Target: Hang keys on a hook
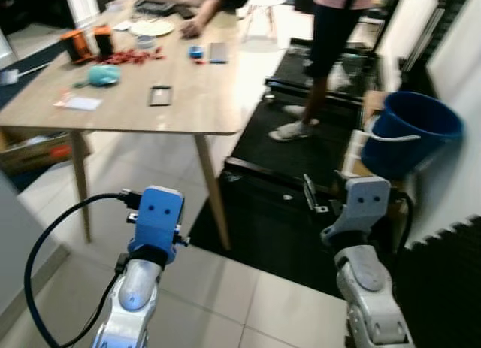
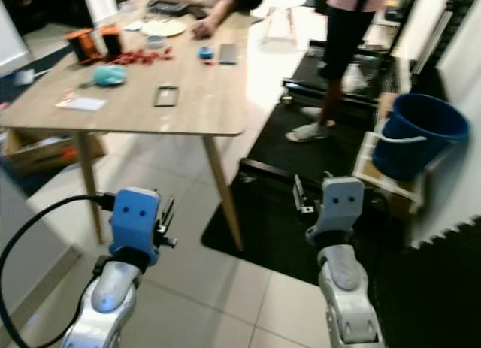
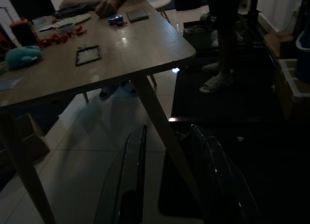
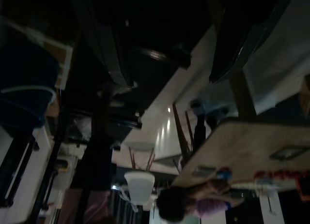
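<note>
Pale matt wood table [image 1: 188,100] on slanted wooden legs, glossy light floor tiles [image 1: 218,288], smooth blue plastic bucket [image 1: 409,130], matt black floor mat [image 1: 278,213], brushed silver metal arms with blue and grey plastic wrist housings

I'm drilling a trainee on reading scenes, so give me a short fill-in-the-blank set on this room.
1. The bucket on the robot's right is ____.
2. The teal toy lies on the wooden ____.
3. The standing person is on a black ____.
4. The left gripper has its fingers ____.

Missing words: blue; table; mat; open
</note>
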{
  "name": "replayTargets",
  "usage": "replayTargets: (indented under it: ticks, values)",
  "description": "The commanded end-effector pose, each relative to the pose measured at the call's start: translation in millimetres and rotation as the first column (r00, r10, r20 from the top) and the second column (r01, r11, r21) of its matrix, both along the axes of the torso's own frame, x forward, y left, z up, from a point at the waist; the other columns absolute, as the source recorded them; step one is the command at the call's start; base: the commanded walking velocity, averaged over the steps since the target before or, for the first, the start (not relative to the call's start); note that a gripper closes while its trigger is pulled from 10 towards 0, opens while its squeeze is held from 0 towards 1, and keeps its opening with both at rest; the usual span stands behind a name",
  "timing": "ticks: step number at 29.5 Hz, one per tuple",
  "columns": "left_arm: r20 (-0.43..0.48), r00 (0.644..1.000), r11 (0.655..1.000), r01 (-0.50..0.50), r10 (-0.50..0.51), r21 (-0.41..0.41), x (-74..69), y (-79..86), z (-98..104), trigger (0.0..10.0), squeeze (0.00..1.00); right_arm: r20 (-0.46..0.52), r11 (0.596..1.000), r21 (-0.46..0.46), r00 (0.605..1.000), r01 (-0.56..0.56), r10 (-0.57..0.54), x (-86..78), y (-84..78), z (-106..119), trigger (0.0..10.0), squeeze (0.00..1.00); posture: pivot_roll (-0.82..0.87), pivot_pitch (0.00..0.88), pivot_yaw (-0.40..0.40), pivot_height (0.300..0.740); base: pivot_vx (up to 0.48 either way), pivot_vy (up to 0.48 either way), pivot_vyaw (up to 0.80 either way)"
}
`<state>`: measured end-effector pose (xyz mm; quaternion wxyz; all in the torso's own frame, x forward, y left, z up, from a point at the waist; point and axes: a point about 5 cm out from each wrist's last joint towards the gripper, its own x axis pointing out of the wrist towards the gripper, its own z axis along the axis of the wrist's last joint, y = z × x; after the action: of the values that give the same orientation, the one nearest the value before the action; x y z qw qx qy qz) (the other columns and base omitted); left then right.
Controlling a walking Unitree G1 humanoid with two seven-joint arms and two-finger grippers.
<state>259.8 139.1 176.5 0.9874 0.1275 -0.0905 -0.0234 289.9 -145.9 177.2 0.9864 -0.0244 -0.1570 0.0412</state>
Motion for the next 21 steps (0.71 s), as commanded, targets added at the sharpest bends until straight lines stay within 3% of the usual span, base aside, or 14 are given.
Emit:
replayTargets:
  ticks: [1,21]
  values:
    - [-0.015,1.0,1.0,-0.008,0.008,0.013,-1.4,1.5,-3.9,10.0,0.0,-0.01,1.0,-0.007,1.0,-0.002,0.002,-0.1,0.9,-2.9,10.0,0.0,0.12,0.203,0.002,0.74,0.0,0.0,0.0]
    - [0.03,1.0,1.0,-0.01,0.009,0.019,0.1,1.4,2.3,10.0,0.0,0.006,0.991,-0.041,0.992,-0.127,0.127,0.3,20.4,-0.2,10.0,0.0,0.12,0.201,-0.009,0.74,0.0,0.0,0.0]
